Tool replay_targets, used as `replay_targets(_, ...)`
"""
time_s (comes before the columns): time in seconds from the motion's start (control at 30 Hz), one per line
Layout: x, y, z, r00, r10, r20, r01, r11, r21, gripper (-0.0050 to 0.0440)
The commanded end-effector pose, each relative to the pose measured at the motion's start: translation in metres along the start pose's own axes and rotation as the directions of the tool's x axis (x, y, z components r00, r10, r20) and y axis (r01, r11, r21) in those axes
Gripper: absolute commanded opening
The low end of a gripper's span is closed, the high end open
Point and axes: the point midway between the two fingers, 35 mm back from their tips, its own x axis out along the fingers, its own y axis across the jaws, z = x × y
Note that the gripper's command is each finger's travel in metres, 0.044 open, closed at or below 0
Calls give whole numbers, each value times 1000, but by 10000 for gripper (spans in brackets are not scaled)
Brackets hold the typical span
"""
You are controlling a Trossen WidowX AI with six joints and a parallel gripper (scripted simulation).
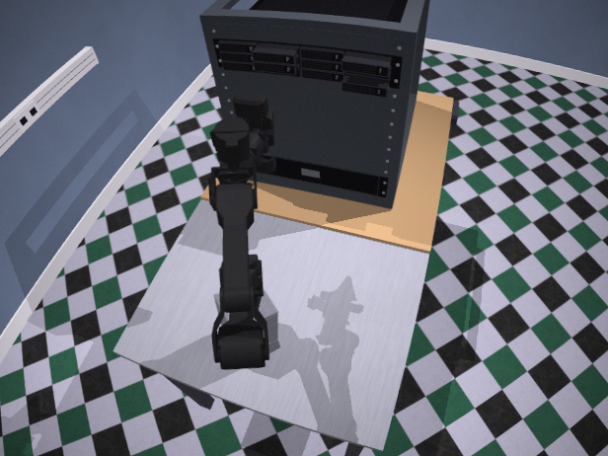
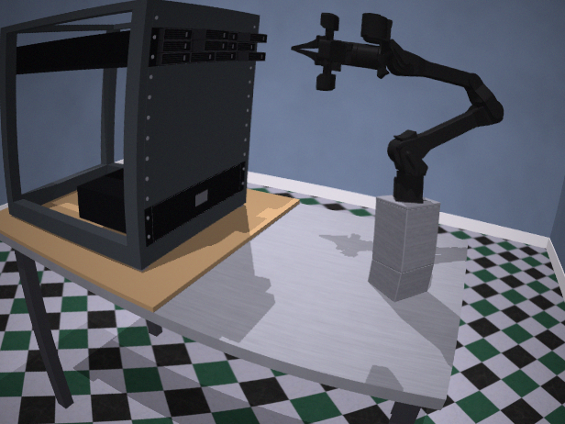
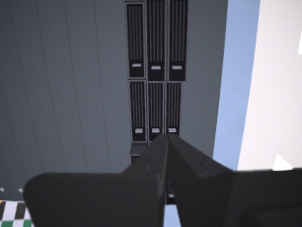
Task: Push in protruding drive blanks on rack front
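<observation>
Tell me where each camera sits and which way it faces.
Top: high behind the arm, looking down at the rack's front; the arm shows from base to wrist.
Exterior: beside the table, looking across; whole arm, closed tool short of the rack.
Wrist: behind the tool, facing the drive bays sideways; fingers only.
Shared: top and exterior both show rack, table and arm.
</observation>
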Motion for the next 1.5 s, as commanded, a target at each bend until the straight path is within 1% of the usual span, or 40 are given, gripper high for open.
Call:
replay_targets(0.0,-1,0,-2,1000,-2,-9,2,1000,-3,-50)
replay_targets(0.33,1,0,0,1000,-3,-9,2,1000,-3,-50)
replay_targets(0.67,7,-2,9,1000,-3,-9,3,1000,-4,-50)
replay_targets(0.9,19,-4,25,1000,-3,-9,3,1000,-4,-50)
replay_targets(1.17,38,-9,51,1000,-3,-9,3,1000,-4,-50)
replay_targets(1.23,38,-9,51,1000,-3,-9,3,1000,-4,-50)
replay_targets(1.47,57,-13,77,1000,-3,-9,3,1000,-4,-50)
